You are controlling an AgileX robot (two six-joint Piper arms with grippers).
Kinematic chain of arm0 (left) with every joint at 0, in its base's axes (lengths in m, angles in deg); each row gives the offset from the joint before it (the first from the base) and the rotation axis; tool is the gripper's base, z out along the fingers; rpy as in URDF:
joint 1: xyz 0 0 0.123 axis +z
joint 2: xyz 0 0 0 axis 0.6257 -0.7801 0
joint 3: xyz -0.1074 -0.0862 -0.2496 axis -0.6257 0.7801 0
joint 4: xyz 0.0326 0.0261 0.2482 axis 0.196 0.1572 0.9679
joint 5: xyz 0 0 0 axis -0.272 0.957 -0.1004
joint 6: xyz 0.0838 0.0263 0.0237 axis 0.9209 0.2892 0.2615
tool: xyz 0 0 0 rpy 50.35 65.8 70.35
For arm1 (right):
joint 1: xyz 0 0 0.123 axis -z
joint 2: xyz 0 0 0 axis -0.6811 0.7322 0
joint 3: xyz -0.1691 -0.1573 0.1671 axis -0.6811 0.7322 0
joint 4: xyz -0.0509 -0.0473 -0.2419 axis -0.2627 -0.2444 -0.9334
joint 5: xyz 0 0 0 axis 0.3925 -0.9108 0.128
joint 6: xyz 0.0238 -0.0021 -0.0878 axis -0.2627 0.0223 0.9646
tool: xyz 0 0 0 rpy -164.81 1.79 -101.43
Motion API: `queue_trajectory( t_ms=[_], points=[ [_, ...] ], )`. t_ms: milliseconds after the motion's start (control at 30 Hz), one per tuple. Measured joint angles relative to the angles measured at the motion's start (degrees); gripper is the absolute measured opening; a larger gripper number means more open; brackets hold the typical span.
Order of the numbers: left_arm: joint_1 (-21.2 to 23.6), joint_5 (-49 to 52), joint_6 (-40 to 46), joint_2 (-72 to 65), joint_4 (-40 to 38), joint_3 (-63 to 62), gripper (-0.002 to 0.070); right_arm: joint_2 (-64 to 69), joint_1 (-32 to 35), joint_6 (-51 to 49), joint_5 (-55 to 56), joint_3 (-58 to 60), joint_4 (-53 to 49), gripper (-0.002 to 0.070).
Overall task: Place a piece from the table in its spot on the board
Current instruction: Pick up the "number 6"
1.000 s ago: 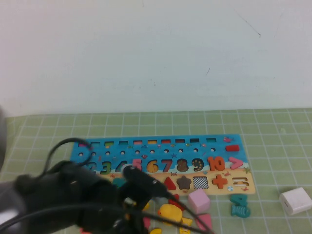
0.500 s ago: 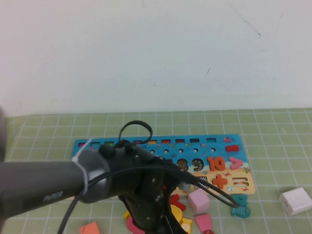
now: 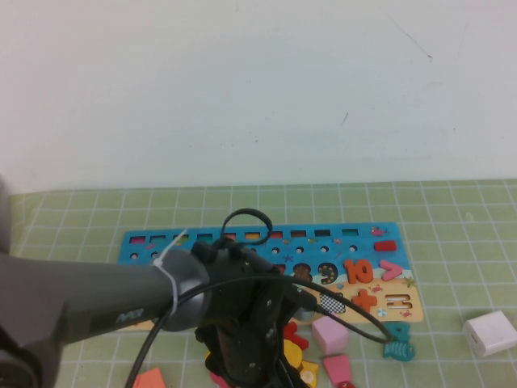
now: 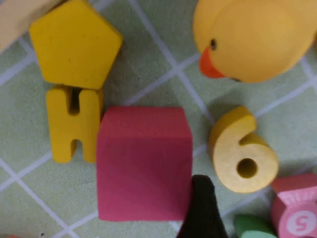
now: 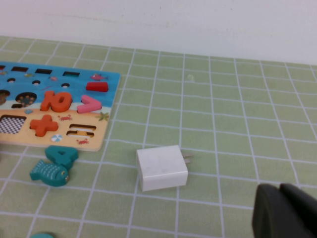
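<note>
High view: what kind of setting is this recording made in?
Probably a lab tabletop for manipulation tests: a green gridded mat against a plain white wall, with a children's number puzzle board and loose wooden pieces such as a yellow 6.

I'm at a lab-style test bench: a green cutting mat (image 3: 452,210) with a white grid covers the table, and a bare white wall (image 3: 258,81) closes it off behind. Children's wooden toys lie on the mat, a number puzzle board (image 3: 355,236) among them, beside a stray white plug-in charger (image 5: 162,167). My own cabled black arm (image 3: 121,303) reaches across it all.
</note>
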Motion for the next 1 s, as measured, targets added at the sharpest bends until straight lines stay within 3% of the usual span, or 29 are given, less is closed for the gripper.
queue_trajectory(
  t_ms=[1000],
  points=[
    [0.0, -3.5, -4.4, -2.6, 1.9, 0.0, 0.0454, 0.0, 0.0, 0.0, 0.0, 0.0, 0.0, -0.0001]
  ],
)
